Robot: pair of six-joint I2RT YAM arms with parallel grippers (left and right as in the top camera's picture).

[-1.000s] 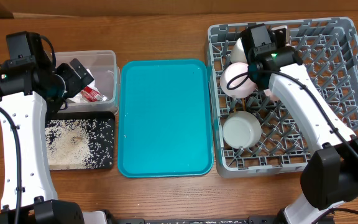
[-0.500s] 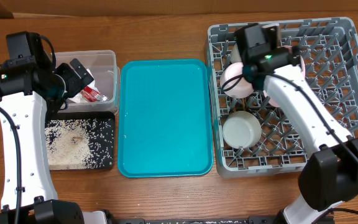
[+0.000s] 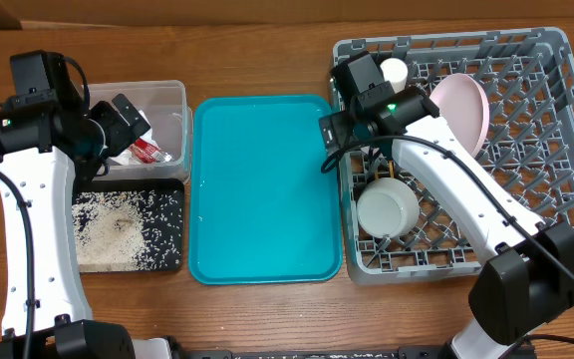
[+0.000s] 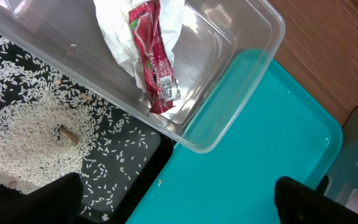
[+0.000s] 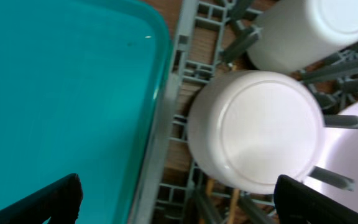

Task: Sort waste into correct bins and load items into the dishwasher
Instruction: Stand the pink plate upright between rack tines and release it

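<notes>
Both jaws are standing fully wide with nothing between them. The right gripper (image 5: pixel 179 205) and the left gripper (image 4: pixel 173 202) are each showing only air between the fingertips.

The rack (image 3: pixel 556 189) is where I am working: my right gripper is hanging over its left edge, beside the teal tray (image 3: pixel 262 189), on which I am seeing nothing. My left gripper is hovering where the black tray (image 3: pixel 177 261) and the tub (image 3: pixel 172 95) meet.

In the rack, the plate (image 3: pixel 463 108) is leaning on edge among the back pegs. One bowl (image 3: pixel 387 207) is sitting mouth down near the front, and a second bowl (image 5: pixel 253 127) is sitting mouth down directly under my right wrist camera. The cup (image 3: pixel 394 71) is sitting in the back left corner, just beside it. I am not making out the chopsticks for sure; the tan slivers below the second bowl could be table showing through the lattice.

The napkin (image 4: pixel 114 31) is lying in the tub with the packet (image 4: pixel 154 62) on top, and the rice (image 3: pixel 108 234) is spread across the black tray.

I am judging the sorting nearly finished and the step in hand to be clearing my right arm from the rack. To do it well, I am planning a straight lift first with the fingers wide, so no fingertip is hooking a peg or tipping the second bowl. Only then am I swinging out over the teal tray.
</notes>
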